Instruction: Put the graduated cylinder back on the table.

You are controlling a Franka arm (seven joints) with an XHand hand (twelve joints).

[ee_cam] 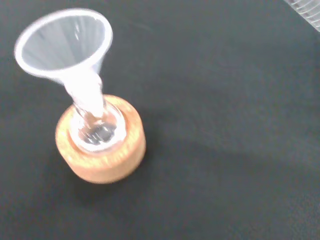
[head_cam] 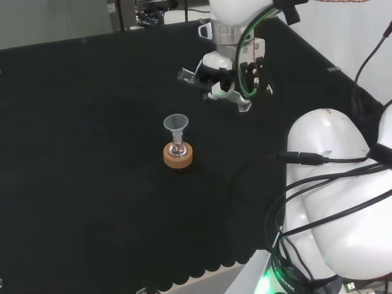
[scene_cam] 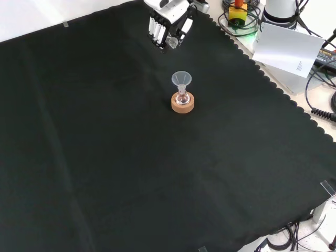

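The hand [head_cam: 222, 79] hangs above the black cloth [head_cam: 92, 153] with its fingers [scene_cam: 157, 27] curled round the graduated cylinder [head_cam: 185, 76]. The clear tube lies roughly level in that grasp, one end sticking out to the left of the fingers in the head view. In the front view its round open end [scene_cam: 172, 42] shows just below the fingers. Near it, a clear funnel [scene_cam: 181, 80] sits in a small flask on a cork ring [scene_cam: 182, 103]. In the front view the hand is close to the cloth's far scalloped edge [scene_cam: 226, 32], with wide bare cloth all round the cork ring.
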